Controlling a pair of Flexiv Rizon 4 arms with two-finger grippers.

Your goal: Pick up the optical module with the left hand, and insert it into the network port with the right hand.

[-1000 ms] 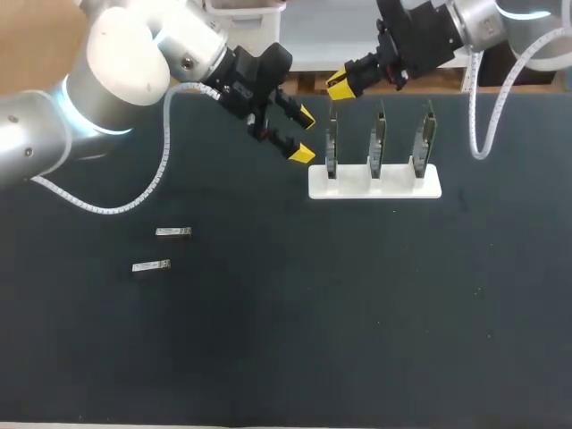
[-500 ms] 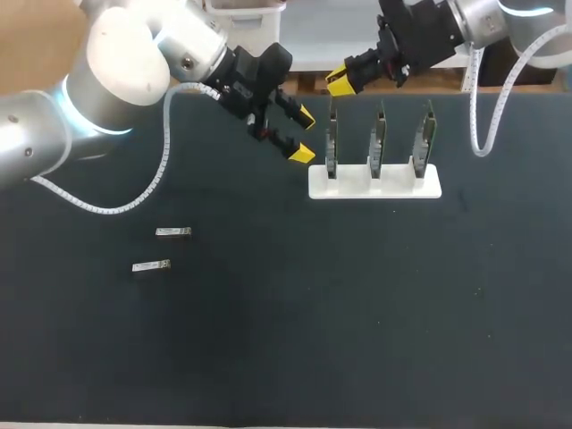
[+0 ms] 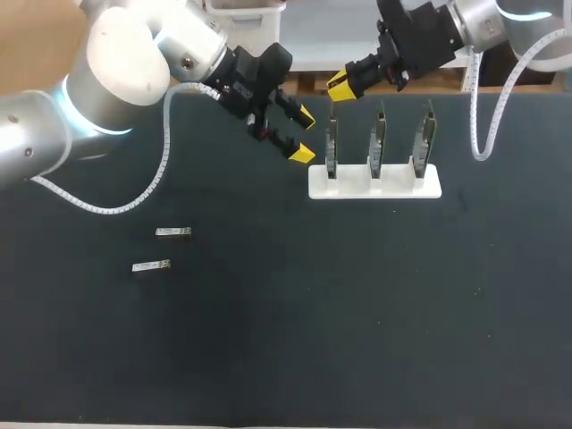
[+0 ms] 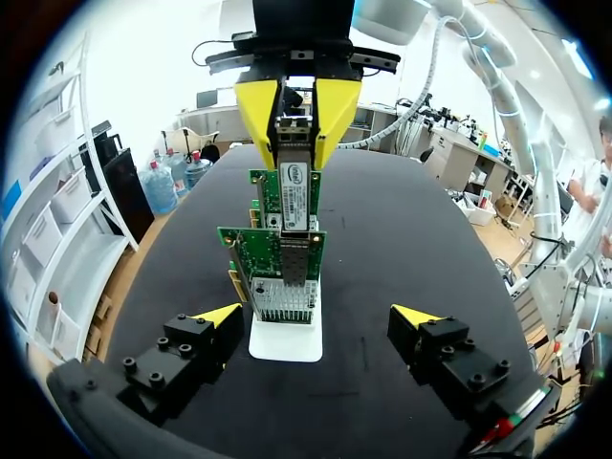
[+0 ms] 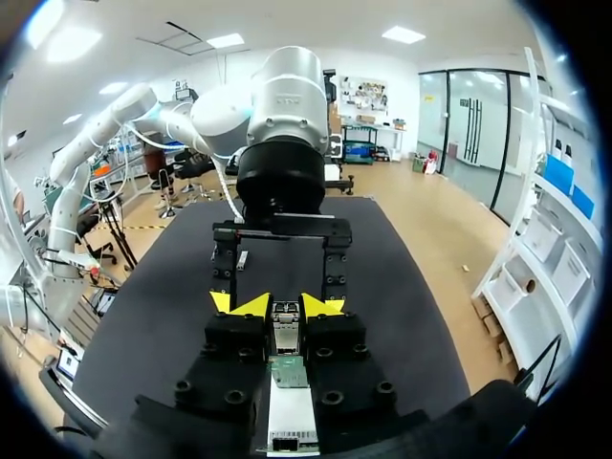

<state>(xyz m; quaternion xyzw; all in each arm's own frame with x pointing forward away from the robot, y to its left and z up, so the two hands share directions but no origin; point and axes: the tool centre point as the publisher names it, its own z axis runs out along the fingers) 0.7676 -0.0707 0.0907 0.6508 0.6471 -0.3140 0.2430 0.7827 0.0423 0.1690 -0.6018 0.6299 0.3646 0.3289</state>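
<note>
— Where did we have the optical module (image 4: pixel 295 196) at that point?

— Clamped upright between the yellow tips of our right gripper (image 3: pixel 340 87), straight above the card (image 3: pixel 332 143) at the 9 o'clock end of the white stand (image 3: pixel 393 186). We gripped it by its upper end, so the lower end was free to go down into the network port.

— Had it gone in?

— We couldn't tell. From the left wrist, its lower end overlapped the card's top edge, but the meeting point itself was hidden.

— And our left gripper (image 3: pixel 296 135)?

— Jaws spread wide with nothing between them, near the stand at about 10 o'clock from that card, fingers pointing along the row. We judged its share of this module done. Sitting there, it left the space over the card to the right arm, and its camera could watch the alignment.

— Anything else on the table (image 3: pixel 357 340)?

— A spare module (image 3: pixel 173 232) and a second spare module (image 3: pixel 151 266) lay flat near each other, well apart from the stand, around 8 o'clock from the left gripper, on the left arm's side.

— What did the next move call for?

— A straight push down, we reckoned. The card is thin and stands on edge, so any tilt could jam the module or rock the card.
</note>
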